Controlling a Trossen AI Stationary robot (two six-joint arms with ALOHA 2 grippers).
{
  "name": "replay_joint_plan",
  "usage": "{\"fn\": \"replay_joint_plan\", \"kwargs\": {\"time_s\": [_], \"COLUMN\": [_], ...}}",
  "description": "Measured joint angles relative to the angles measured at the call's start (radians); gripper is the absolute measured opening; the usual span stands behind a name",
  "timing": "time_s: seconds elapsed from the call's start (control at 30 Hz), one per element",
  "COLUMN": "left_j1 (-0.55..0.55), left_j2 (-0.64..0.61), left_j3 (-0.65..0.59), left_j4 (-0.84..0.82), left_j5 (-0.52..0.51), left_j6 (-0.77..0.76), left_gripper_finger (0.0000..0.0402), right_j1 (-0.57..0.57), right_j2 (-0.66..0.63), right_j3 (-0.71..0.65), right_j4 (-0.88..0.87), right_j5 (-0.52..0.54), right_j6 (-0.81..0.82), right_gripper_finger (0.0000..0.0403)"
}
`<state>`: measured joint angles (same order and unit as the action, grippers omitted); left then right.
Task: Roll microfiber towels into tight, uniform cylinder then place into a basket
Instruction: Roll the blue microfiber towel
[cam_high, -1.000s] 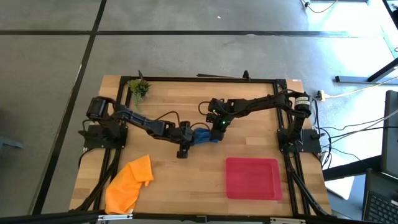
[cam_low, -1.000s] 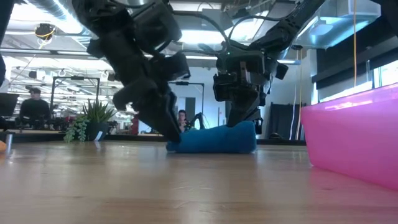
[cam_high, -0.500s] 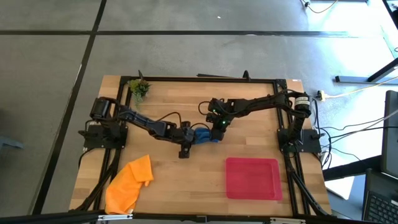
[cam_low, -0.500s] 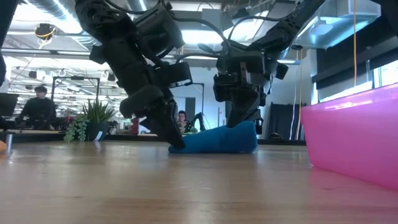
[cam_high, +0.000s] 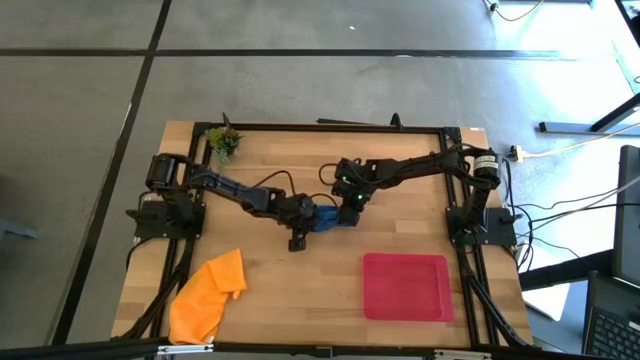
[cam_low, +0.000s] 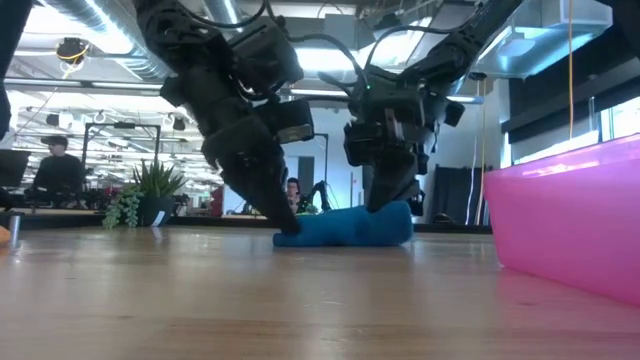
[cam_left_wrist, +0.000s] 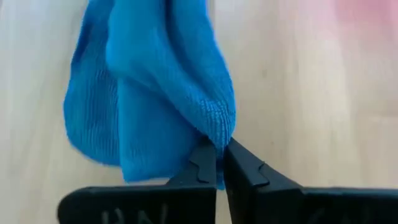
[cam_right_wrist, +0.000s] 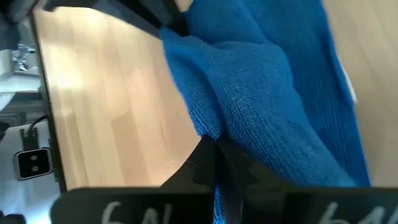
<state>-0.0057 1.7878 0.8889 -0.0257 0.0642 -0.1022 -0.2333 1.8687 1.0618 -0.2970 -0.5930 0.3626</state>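
**Both arms pinch the blue roll, basket waits empty**

The blue towel (cam_high: 326, 217) lies rolled into a short, lumpy cylinder on the wooden table (cam_high: 270, 270), up-table and to the left of the red basket (cam_high: 405, 286), well apart from it. The left gripper (cam_left_wrist: 219, 163) is at the roll's left end, jaws drawn together with a fold of blue cloth nipped between the tips. The right gripper (cam_right_wrist: 214, 149) is on the opposite end, jaws likewise shut on cloth, with the towel bunched up over its fingers. From the low camera the roll (cam_low: 345, 226) sits flat on the wood, both arms leaning in over it.

The orange towel (cam_high: 210, 293) is well to the left of the basket, near the table's front-left corner, loose and crumpled, not yet rolled. A small green plant (cam_high: 224, 141) stands at the far-left corner, out of the way.

By my reading, the step in hand is securing the roll for carrying. To do it well, both ends need to rise together and level, or the layers will slacken and the cylinder will open. The left pinch looks thin, only an edge of fabric, so a slow lift seems wise. Keeping the two grippers the same distance apart on the way to the basket should stop the roll from stretching or sagging in the middle. Lower it into the basket before either pinch lets go.
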Motion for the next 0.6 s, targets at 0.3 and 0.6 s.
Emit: {"fn": "replay_joint_plan", "kwargs": {"time_s": [0.3,0.6], "left_j1": [0.046,0.099], "left_j2": [0.001,0.001], "left_j3": [0.092,0.155], "left_j4": [-0.098,-0.159], "left_j5": [0.045,0.164], "left_j6": [0.031,0.025], "left_gripper_finger": [0.0000,0.0000], "right_j1": [0.001,0.002], "right_j2": [0.000,0.000], "right_j3": [-0.023,-0.052], "right_j4": [-0.035,-0.025], "right_j5": [0.052,0.051], "right_j6": [-0.002,-0.004], "right_gripper_finger": [0.0005,0.0005]}}
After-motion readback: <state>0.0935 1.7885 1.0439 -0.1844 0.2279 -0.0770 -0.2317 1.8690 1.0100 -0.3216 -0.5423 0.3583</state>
